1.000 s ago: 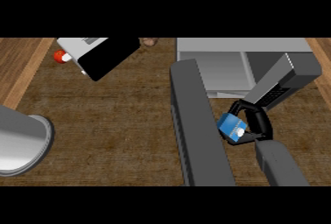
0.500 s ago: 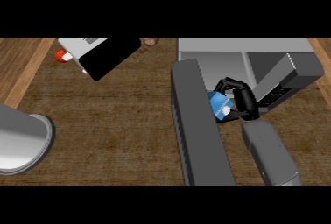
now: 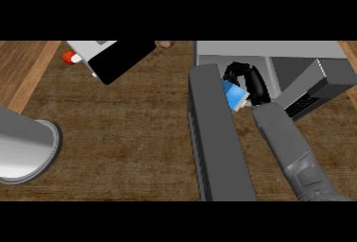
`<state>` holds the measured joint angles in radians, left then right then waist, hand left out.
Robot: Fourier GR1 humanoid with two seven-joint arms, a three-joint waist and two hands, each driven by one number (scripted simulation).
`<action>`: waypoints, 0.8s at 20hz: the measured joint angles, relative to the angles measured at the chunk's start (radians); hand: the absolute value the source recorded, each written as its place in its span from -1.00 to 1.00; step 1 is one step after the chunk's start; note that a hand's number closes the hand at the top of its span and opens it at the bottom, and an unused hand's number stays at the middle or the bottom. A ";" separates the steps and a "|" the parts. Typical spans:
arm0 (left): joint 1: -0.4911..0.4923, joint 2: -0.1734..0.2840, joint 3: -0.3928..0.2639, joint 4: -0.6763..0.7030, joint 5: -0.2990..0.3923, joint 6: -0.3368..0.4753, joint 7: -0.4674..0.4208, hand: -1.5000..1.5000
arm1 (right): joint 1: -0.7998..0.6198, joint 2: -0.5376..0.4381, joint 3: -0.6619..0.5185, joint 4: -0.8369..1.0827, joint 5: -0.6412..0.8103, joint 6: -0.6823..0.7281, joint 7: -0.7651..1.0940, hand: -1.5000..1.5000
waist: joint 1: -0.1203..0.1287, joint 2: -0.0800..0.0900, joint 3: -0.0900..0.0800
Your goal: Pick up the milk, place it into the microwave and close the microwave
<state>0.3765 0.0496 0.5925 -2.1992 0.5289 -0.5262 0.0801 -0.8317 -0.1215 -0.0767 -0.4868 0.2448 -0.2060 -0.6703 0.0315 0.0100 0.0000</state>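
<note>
The bench is dark, grainy wood with a matt, slightly rough look, edged by a paler wood strip at the upper left of the frame. The microwave and its open door look like matt grey plastic or painted metal. The big pot at left is brushed metal with a soft sheen. The robot hand is glossy black; the milk looks like smooth blue-and-white carton.

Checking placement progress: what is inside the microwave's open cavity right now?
At the mouth of the microwave the right hand is curled round the blue-and-white milk, beside the open door. The hand covers part of the carton; the deeper cavity floor is hidden.
</note>
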 measured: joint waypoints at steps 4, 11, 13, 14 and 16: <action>-0.007 0.000 -0.002 0.008 -0.011 -0.014 -0.008 -1.00 | -0.089 -0.011 -0.023 0.120 0.027 -0.079 0.004 1.00 | 0.017 0.007 0.001; -0.046 0.003 -0.022 0.032 -0.026 -0.015 -0.009 -1.00 | -0.189 -0.033 -0.063 0.244 0.041 -0.189 -0.005 1.00 | 0.046 0.023 0.003; -0.058 0.011 -0.020 0.040 -0.026 -0.014 -0.008 -1.00 | -0.202 -0.048 -0.072 0.261 0.046 -0.237 -0.010 1.00 | 0.055 0.028 0.003; -0.062 0.010 -0.023 0.044 -0.029 -0.016 -0.011 -1.00 | -0.207 -0.049 -0.075 0.267 0.049 -0.268 -0.012 1.00 | 0.060 0.031 0.003; -0.059 0.011 -0.027 0.043 -0.027 -0.024 -0.011 -1.00 | -0.221 -0.059 -0.074 0.279 0.062 -0.322 -0.019 1.00 | 0.074 0.035 0.003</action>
<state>0.3174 0.0603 0.5655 -2.1566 0.5020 -0.5502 0.0694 -1.0523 -0.1803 -0.1506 -0.2082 0.3065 -0.5281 -0.6890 0.1058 0.0454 0.0031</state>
